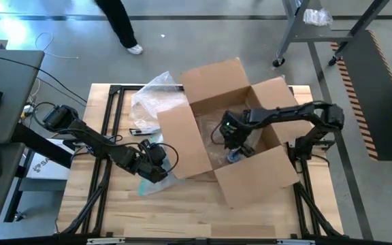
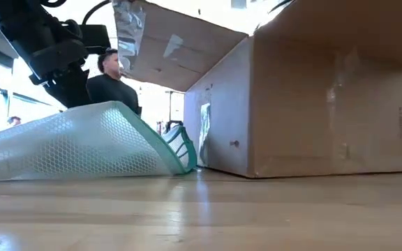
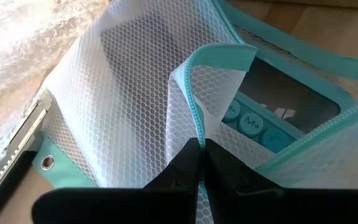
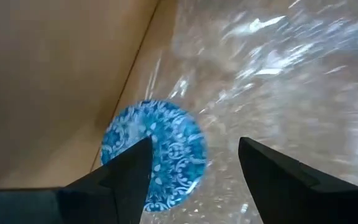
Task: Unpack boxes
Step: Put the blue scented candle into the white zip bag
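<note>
The brown cardboard box [image 1: 240,129] stands open in the middle of the table, its flaps spread; in the low view its near wall [image 2: 313,104] fills the right. My right gripper [image 1: 235,144] reaches down inside it, open [image 4: 194,149], over a round blue patterned thing [image 4: 154,155] that lies on clear wrap by the box's inner wall. Left of the box, my left gripper [image 1: 154,158] is shut on a clear mesh pouch with a teal edge [image 2: 82,146]. A teal-blue keypad device [image 3: 278,112] shows inside the pouch. My left gripper pinches the pouch's teal zipper edge [image 3: 194,121] between its two shut fingers, coming slanting down from the table's left. The edge is pulled up into a peak there. The pouch's teal end [image 2: 183,150] rests on the table beside the box.
Crumpled bubble wrap [image 1: 152,95] lies at the box's far left. A small dark tool [image 1: 141,131] lies on the table beside my left arm. A person [image 2: 110,77] stands beyond the table. The near half of the wooden table [image 1: 182,218] is bare.
</note>
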Robot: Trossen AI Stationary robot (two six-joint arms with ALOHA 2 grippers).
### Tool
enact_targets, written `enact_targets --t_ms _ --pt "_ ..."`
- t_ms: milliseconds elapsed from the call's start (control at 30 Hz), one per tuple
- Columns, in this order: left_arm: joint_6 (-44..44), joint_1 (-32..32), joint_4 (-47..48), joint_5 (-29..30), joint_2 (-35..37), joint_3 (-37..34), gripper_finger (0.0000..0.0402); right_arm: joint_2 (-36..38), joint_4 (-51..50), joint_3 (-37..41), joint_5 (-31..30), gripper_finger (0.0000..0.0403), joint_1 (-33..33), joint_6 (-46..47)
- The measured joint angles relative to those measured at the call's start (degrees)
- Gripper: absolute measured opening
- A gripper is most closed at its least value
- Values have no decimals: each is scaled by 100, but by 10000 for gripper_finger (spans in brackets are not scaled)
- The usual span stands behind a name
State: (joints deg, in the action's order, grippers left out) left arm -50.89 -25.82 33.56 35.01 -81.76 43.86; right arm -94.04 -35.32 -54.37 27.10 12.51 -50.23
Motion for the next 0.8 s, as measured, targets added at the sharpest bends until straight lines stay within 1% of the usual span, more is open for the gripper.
enact_targets --t_ms 100,200,300,333,433,500,567,733,800 --pt "2 -7 3 1 0 0 0 -209 226 -28 -251 224 -148 243" --pt "2 -6 9 -3 0 0 0 -284 707 -27 -521 224 -133 929" --pt "4 -7 12 -11 0 0 0 -195 1157 -17 -786 224 16 1615" --pt "4 -7 11 -12 0 0 0 -153 1281 -9 -960 224 68 1787" --pt "4 -7 10 -10 0 0 0 72 1569 8 -1736 224 232 2132" --pt "2 -7 5 -11 0 0 0 217 1687 9 -2025 224 345 2154" --pt "4 -7 1 -10 0 0 0 325 1762 9 -1950 224 454 2153" --pt "2 -7 0 -1 0 0 0 293 1460 11 -697 224 696 2052" --pt "2 -7 -2 0 0 0 0 221 1244 10 -432 224 718 1853"
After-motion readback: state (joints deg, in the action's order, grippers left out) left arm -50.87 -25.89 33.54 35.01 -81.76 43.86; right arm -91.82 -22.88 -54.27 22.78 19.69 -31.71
